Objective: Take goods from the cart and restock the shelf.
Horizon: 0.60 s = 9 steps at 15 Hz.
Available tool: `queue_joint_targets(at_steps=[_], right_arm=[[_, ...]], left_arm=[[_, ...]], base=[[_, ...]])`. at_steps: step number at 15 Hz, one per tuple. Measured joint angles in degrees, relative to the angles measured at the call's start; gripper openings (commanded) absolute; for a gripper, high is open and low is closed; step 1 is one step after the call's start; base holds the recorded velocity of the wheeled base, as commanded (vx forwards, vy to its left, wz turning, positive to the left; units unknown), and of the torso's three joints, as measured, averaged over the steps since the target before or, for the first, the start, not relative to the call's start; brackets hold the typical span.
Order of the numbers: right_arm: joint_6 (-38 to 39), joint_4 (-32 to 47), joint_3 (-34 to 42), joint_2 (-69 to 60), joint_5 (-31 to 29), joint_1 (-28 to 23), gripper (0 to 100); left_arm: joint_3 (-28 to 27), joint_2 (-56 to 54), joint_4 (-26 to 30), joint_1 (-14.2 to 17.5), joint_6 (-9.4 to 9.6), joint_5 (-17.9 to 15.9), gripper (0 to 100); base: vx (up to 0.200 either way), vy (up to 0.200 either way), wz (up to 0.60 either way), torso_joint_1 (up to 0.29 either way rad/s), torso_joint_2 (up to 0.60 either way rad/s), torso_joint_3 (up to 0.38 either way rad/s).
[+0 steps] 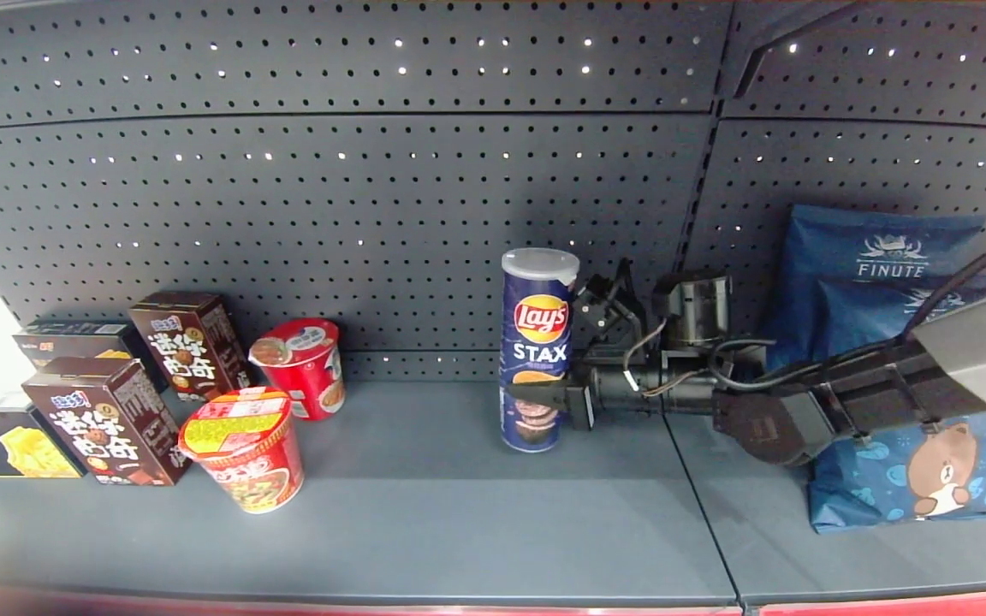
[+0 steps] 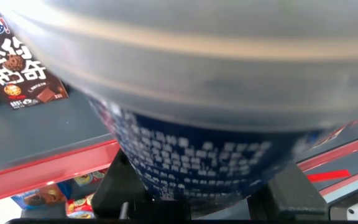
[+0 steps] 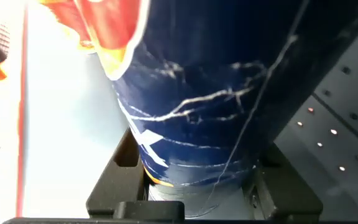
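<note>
The chip can [image 1: 536,359] stood upright a little right of centre in the head frame. Its base was on or just above the grey shelf [image 1: 424,513], and contact could not be confirmed. It was well apart from the cup noodles [image 1: 245,449] at lower left and from the blue bags [image 1: 878,282] at right. The right gripper [image 1: 540,392] came in level from the right side of the frame. Its jaws were clamped across the lower half of the can, one finger across the front and the other hidden behind it. In the right wrist view the dark blue wall of the tube sat snug between both black fingers. The can looked like a light, stiff paperboard tube with a glossy wrap. It would likely slip if held loosely and dent if squeezed hard. Being tall and narrow, it would probably tip easily when released. A low-to-middle hold on the body seemed the sound choice, since the pale plastic lid at the top would likely pop off under load. The left gripper [image 2: 197,193] appeared closed around a second can [image 2: 191,155] of the same dark blue kind, with a finger on either side of its body. That can seemed to call for the same firm, moderate grip on the body.
</note>
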Motion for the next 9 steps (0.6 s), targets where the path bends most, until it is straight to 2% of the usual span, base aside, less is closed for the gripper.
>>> queue_joint_targets(at_steps=[6, 9], right_arm=[[1.1, -1.0, 14.4, -13.0, -3.8, 2.1, 0], [1.1, -9.2, 23.3, -16.7, -3.8, 2.3, 0]], left_arm=[[0.1, -0.4, 0.0, -0.1, 0.0, -0.1, 0], [0.0, -0.4, 0.0, -0.1, 0.02, -0.1, 0]], base=[[0.0, 0.0, 0.0, 0.0, 0.0, 0.0], [0.0, 0.0, 0.0, 0.0, 0.0, 0.0]])
